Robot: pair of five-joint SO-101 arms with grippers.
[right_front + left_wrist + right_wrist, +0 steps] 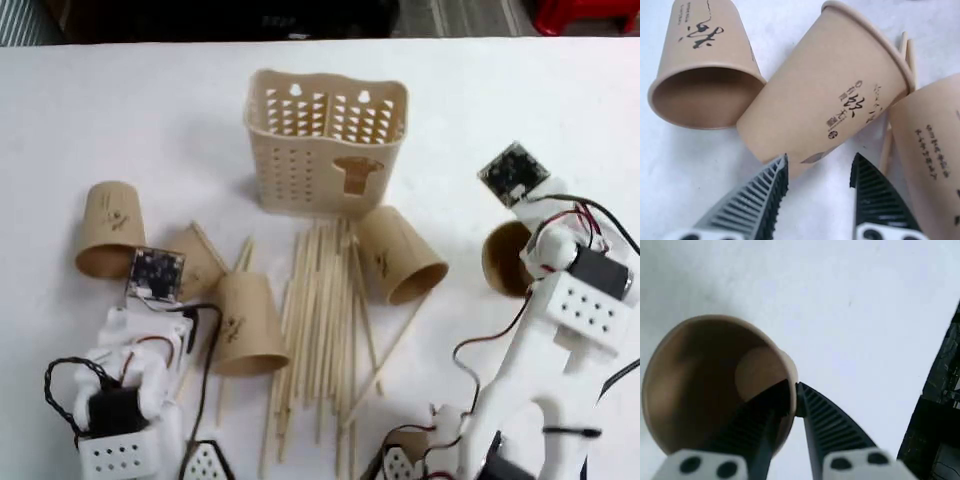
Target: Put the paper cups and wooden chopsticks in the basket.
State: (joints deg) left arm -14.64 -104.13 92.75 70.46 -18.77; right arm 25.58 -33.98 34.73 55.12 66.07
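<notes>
The right pincer (794,390) is clamped on the rim of a brown paper cup (700,380), to the right of the cream perforated plastic basket (325,165). The left pincer (820,165) gapes at a lying brown cup (830,95). Judging by this, nothing is delivered yet. That cup, three other cups (108,230) and the pale wooden chopsticks (320,330) lie on the white bench (120,100), with the sticks heaped just in front of the basket.

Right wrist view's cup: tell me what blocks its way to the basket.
Another paper cup lies on its side between the gripped cup and the basket, near the basket's front corner. The right gripper pinches the gripped cup's rim; a lifted path looks open.
</notes>
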